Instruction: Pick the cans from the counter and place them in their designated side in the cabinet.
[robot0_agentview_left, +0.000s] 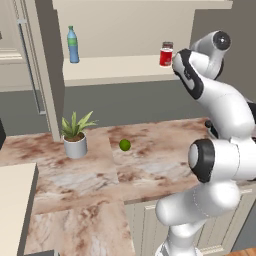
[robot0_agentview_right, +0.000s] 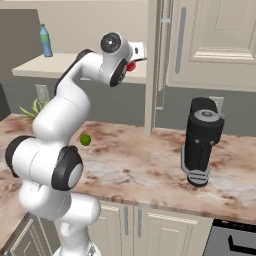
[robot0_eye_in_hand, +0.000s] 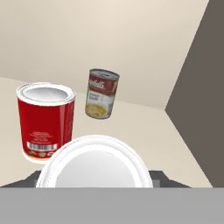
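Observation:
In the hand view one red can (robot0_eye_in_hand: 45, 120) with a white top stands upright on the cream shelf board (robot0_eye_in_hand: 144, 131) of the cabinet, at left. A second can's white top (robot0_eye_in_hand: 94, 164) sits close at the bottom, and my gripper (robot0_eye_in_hand: 96, 178) is shut on it with a dark finger on either side. A red-and-white-labelled can (robot0_eye_in_hand: 102, 93) stands further back. In the left base view a red can (robot0_agentview_left: 165, 56) shows at the shelf's right end, beside my hand. A sliver of red can (robot0_agentview_right: 131, 66) peeks out by my hand in the right base view.
The cabinet's dark side wall (robot0_eye_in_hand: 205, 87) rises close on the right. A tall blue bottle (robot0_agentview_left: 73, 45) stands at the shelf's left end. On the marbled counter (robot0_agentview_left: 150, 165) below lie a lime (robot0_agentview_left: 125, 145) and a potted plant (robot0_agentview_left: 76, 136); a dark appliance (robot0_agentview_right: 201, 140) stands at right.

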